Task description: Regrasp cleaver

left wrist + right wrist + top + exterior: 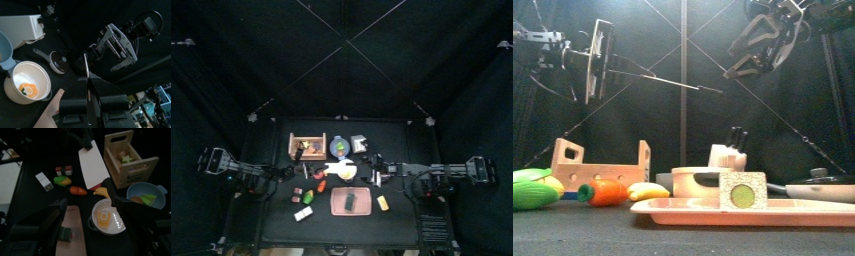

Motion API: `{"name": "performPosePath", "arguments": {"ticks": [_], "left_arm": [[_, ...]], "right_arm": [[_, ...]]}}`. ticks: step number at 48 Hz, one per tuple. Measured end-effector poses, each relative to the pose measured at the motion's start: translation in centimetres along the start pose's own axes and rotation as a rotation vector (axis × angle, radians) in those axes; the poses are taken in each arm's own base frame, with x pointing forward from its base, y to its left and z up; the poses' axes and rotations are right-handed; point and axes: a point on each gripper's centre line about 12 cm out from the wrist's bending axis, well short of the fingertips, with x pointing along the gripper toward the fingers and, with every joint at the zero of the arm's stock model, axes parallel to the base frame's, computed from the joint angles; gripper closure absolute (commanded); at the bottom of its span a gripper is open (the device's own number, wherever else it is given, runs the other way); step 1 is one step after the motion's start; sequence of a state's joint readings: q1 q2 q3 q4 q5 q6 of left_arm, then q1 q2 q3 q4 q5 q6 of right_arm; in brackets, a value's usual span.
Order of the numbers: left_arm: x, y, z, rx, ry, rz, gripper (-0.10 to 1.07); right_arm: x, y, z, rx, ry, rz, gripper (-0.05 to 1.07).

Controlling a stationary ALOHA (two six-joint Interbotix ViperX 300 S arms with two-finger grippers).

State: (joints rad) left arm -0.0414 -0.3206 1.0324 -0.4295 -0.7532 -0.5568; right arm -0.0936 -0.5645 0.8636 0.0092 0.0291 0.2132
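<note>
The cleaver (pixel 600 60) has a broad pale blade and is held high above the table. In the front view it shows edge-on. In the right wrist view its flat blade (pixel 92 169) faces the camera, above the toy food. My left gripper (pixel 577 55) is shut on the end of its blade, and the blade (pixel 86 75) rises edge-on between my jaws in the left wrist view. My right gripper (pixel 762 48) is open and empty, up high to the cleaver's right and apart from it. In the top view the cleaver (pixel 334 168) lies between the two arms.
Below stand a wooden crate (pixel 601 166), a white bowl (pixel 107 219) holding an orange piece, a blue bowl (pixel 147 196), a pink tray (pixel 673 210) with a green-and-white block, a small pan (pixel 57 61) and several toy vegetables (pixel 607 190).
</note>
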Motion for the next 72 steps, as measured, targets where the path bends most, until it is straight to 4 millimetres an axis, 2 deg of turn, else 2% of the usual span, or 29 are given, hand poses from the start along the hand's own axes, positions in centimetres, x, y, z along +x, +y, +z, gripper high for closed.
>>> {"name": "performPosePath", "arguments": {"ticks": [8, 15, 22, 29, 42, 56, 72], "left_arm": [[0.0, -0.2, -0.5, 0.165, 0.052, -0.071, 0.61], [0.1, 0.0, -1.3, 0.423, 0.121, -0.155, 0.61], [0.3, 0.4, -2.9, 0.663, 0.187, -0.233, 0.61], [1.1, 0.6, -3.6, 0.800, 0.183, -0.269, 0.61], [2.7, 0.6, -4.0, 0.869, 0.086, -0.311, 0.61], [4.0, 1.1, -4.8, 0.868, 0.088, -0.311, 0.61], [4.4, 0.8, -4.7, 0.866, 0.077, -0.318, 0.61]], "right_arm": [[-0.2, 0.0, -1.1, 0.034, 0.007, 0.007, -0.01], [-0.7, 0.6, -2.3, 0.009, 0.020, 0.032, -0.01], [-1.0, 1.8, -3.1, -0.018, 0.034, 0.079, -0.01], [-1.0, 2.7, -3.5, -0.036, 0.047, 0.110, -0.01], [0.0, 2.9, -4.7, -0.040, 0.099, 0.109, -0.01], [0.8, 2.7, -5.6, -0.034, 0.139, 0.097, 0.00], [1.1, 2.5, -6.3, -0.035, 0.178, 0.086, 0.00]]}}
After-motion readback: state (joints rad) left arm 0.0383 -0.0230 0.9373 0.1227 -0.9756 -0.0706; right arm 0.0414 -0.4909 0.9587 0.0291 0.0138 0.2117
